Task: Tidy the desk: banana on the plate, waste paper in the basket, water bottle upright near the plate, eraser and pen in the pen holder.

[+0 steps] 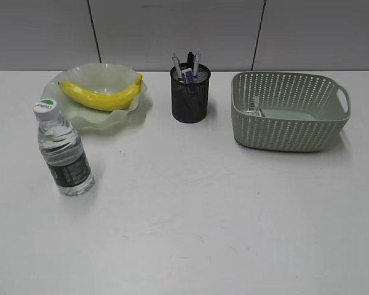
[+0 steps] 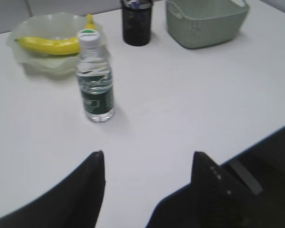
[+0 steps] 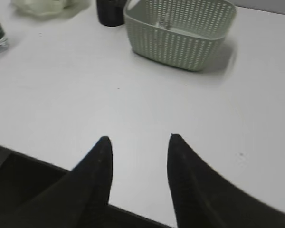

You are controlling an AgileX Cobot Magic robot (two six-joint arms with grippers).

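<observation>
The banana (image 1: 101,96) lies in the green ruffled plate (image 1: 67,110) at the back left of the white desk (image 1: 203,209). The water bottle (image 1: 63,150) stands upright in front of the plate. The black mesh pen holder (image 1: 189,95) holds pens and an eraser (image 1: 188,76). The waste paper (image 1: 255,106) lies inside the green basket (image 1: 289,132). My left gripper (image 2: 147,156) is open and empty, well short of the bottle (image 2: 95,80). My right gripper (image 3: 138,140) is open and empty near the desk's front edge, short of the basket (image 3: 180,33). Neither gripper shows in the exterior view.
A grey panelled wall (image 1: 184,31) runs behind the desk. The desk's front edge shows in the right wrist view (image 3: 33,159).
</observation>
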